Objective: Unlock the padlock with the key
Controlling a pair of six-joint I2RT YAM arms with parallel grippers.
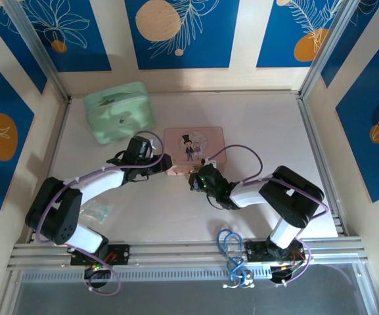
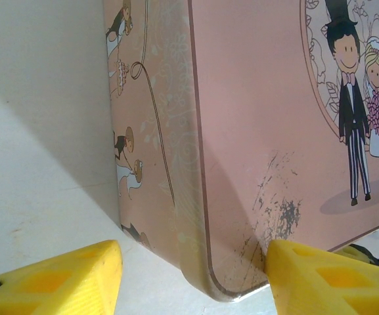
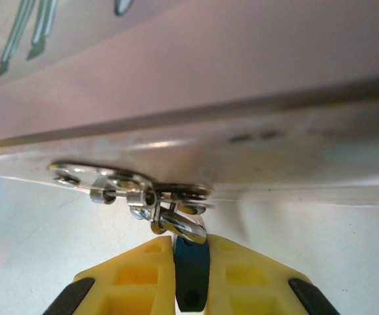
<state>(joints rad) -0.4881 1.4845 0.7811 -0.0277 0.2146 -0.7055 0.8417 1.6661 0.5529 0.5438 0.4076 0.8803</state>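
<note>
Right hand (image 3: 190,247) pinches the blue padlock (image 3: 190,283) hanging at six o'clock on the pink tin (image 3: 209,79), likely steadying it for a key, while the left hand (image 2: 192,275), spread open, straddles its seven o'clock corner as a brace

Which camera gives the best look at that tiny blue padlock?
The right wrist view: the padlock sits close up, its blue body pinched in the right tool, silvery parts against the pink tin. In the top external view it is a speck at the tin's near edge. The left wrist camera faces the tin's corner.
</note>
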